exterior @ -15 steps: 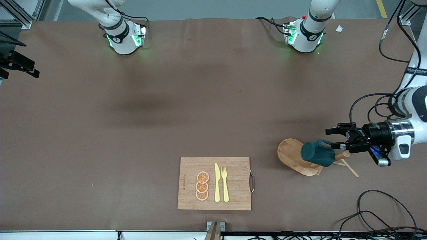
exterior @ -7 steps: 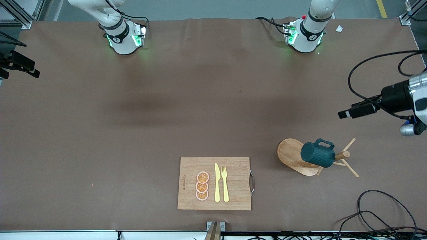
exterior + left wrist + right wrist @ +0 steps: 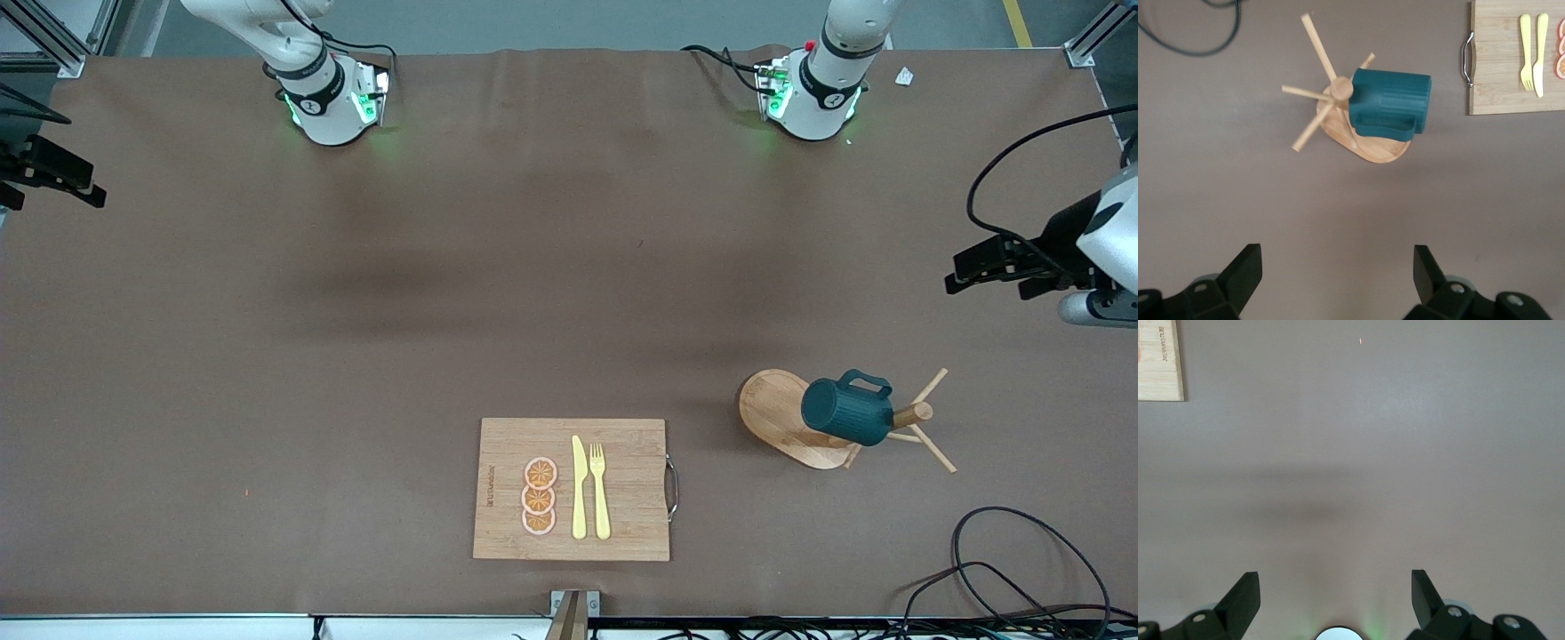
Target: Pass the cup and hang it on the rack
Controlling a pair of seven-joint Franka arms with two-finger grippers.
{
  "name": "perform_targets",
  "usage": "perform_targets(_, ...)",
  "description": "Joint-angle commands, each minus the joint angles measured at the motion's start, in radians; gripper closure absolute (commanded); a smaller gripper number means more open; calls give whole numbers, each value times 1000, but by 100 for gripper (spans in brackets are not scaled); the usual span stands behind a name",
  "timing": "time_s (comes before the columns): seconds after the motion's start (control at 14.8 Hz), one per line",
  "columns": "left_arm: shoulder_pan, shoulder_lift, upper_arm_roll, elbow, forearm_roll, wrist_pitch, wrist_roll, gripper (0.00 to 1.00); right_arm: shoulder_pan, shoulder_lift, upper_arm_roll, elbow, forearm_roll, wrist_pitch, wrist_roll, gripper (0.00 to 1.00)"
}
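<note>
Teal cup [image 3: 845,412] hung on rack [image 3: 787,418]; could slip off shallow peg. Left claw [image 3: 987,265] spread, empty, over tabletop [image 3: 356,356]. Right claw [image 3: 1335,597] spread, empty, waiting.

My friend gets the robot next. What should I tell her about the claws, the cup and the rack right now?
Left claw: open, empty, up over bare table at the left arm's end, apart from the rack.
Right claw: open, empty, over bare table; that arm waits.
The cup: hanging on the rack, tipped on its side, mouth over a peg by the post.
Done: cup passed and hung.
Left: nothing on the cup, as far as the pictures show. The cutting board with its knife, fork and slices is no part of the job.
</note>
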Motion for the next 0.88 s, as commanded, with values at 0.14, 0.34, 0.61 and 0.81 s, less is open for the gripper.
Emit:
perform_targets(0.14, -65, -10, 18, 34, 28, -16, 37, 0, -10, -25, 6, -25, 1, 6, -15, 0)
perform_targets(0.34, -269, -104, 267, 34, -28, -19, 35, 0, -10, -25, 6, -25, 1, 6, -15, 0)
perform_targets(0.61, -508, -176, 571, 31, -159, -25, 31, 0, -10, -25, 6, -25, 1, 6, -16, 0)
perform_targets(0.81, -730, -207, 819, 31, -208, -42, 29, 0, -12, -25, 5, -25, -1, 7, -21, 0)
